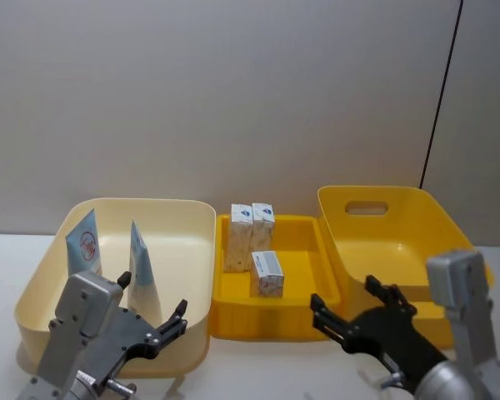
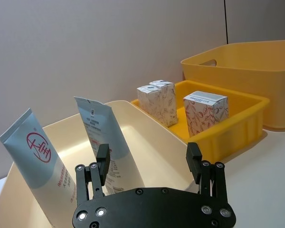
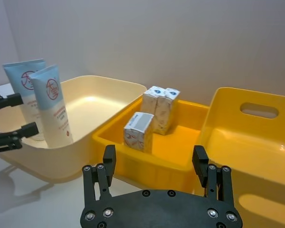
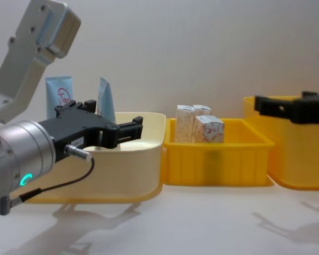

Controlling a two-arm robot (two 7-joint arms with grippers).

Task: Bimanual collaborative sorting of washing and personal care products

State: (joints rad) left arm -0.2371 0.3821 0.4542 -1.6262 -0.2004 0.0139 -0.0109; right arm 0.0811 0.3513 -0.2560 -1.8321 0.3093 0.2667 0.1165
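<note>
On the white table [image 1: 258, 371] three containers stand in a row: a cream tub [image 1: 187, 242] on the robot's left, a shallow yellow tray [image 1: 267, 323] in the middle, and a taller yellow tub [image 1: 400, 246] with a handle slot on the right.

Two pale-blue and white squeeze tubes stand in the cream tub with the flat sealed end up, both slightly tilted. The outer tube [image 1: 85, 242] is near the tub's left wall and the inner tube [image 1: 142, 265] is just beside it. The right wrist view shows a round red logo on each, with lines of red print below (the characters are too small to read). In the left wrist view the inner tube shows a face covered in fine dark print, also unreadable.

Three small whitish cartons with a reddish leaf pattern stand upright in the yellow tray. The back left carton [image 1: 241, 237] and back right carton [image 1: 263, 227] touch side by side towards the tray's far left. Each has a small blue mark near its top. The front carton [image 1: 267, 275] stands nearer the robot, with a grey-blue top panel whose lettering cannot be made out.

The left gripper [image 1: 152, 300] hovers at the near side of the cream tub, close to the inner tube, with its fingers spread wide and nothing between them. The right gripper [image 1: 345, 293] hangs before the gap between the tray and the taller tub, also wide open and empty.
</note>
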